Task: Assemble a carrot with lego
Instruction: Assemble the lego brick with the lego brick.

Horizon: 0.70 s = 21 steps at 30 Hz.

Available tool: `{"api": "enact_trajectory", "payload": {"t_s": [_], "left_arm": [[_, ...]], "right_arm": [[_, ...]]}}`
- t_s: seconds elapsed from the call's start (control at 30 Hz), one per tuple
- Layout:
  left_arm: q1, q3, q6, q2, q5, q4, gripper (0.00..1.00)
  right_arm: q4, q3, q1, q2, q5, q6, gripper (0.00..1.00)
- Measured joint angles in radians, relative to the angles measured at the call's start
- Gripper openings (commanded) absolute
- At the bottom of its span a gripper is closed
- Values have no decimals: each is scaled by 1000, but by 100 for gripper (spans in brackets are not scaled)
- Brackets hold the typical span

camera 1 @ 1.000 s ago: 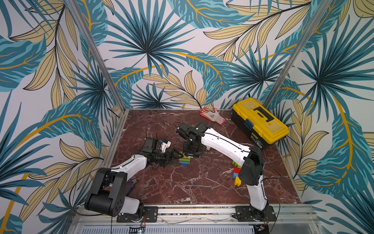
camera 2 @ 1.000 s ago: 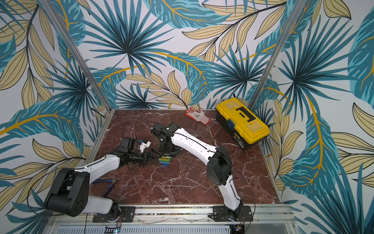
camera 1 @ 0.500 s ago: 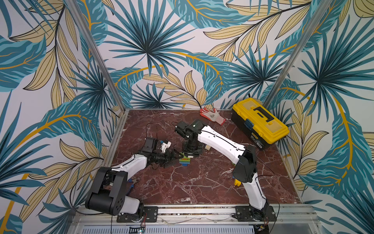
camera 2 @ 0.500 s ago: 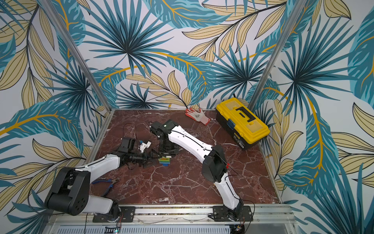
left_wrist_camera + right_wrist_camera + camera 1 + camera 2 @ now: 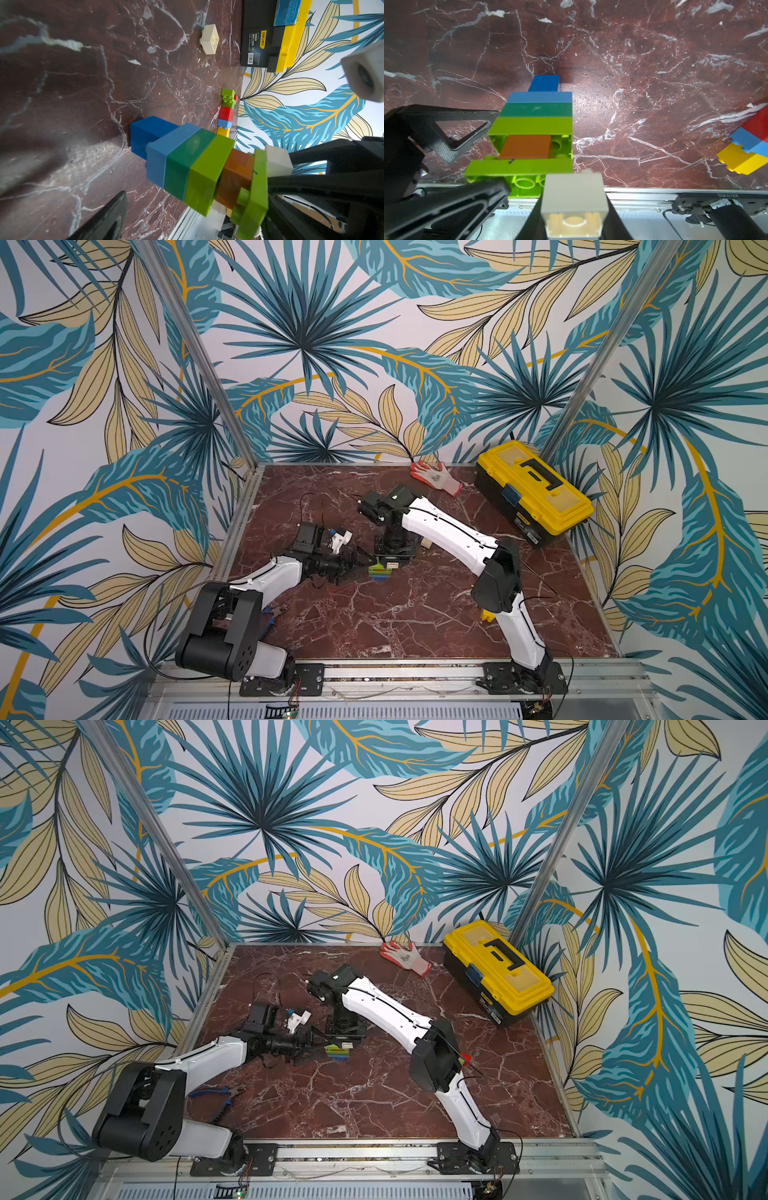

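One six-brick stack [image 5: 533, 124] stands on the table [image 5: 654, 62], left pincer [image 5: 362, 563] spread beside it. The right pincer [image 5: 574, 209] pinches one cream brick [image 5: 574, 187]; one loose brick [image 5: 209, 38] lies apart.

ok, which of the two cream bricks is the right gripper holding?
The cream brick pinched in the right gripper, against the flat green piece on the stack. The other cream brick lies alone on the table, nearer the toolbox.

1. I see walls [image 5: 374, 323] on three sides, papered with teal and tan palm leaves on white.
2. Aluminium posts [image 5: 198, 352] in both back corners.
3. Worktop [image 5: 415, 626]: dark red marble, white veins.
4. Aluminium rail [image 5: 415, 674] along its near edge.
5. Light even, diffuse.
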Motion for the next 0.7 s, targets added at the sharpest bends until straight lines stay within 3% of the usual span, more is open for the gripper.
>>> {"api": "enact_trajectory", "payload": {"t_s": [0.7], "left_arm": [[26, 26, -4, 44, 3, 22, 96]], "right_arm": [[-42, 123, -56, 72, -71, -67, 27]]}}
